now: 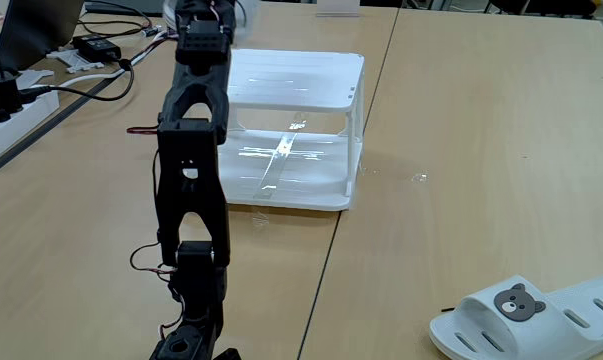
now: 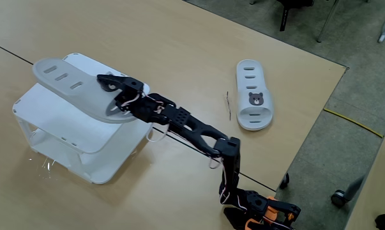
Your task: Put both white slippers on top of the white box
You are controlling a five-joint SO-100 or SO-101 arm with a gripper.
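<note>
One slipper (image 2: 67, 86) is being held by the claw (image 2: 113, 102) at its strap end, lying flat across the box (image 2: 90, 144) top. The other slipper (image 2: 253, 96) is lying on the bench (image 2: 179, 51), well apart, strap end toward the arm's base.

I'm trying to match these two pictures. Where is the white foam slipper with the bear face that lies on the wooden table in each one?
A fixed view: the white foam slipper with the bear face lies at the bottom right corner, on the table.
A fixed view: the same slipper lies right of centre, near the table's far edge.
Shared landmark: the white plastic two-tier rack, to the slipper's left in both fixed views.
</note>
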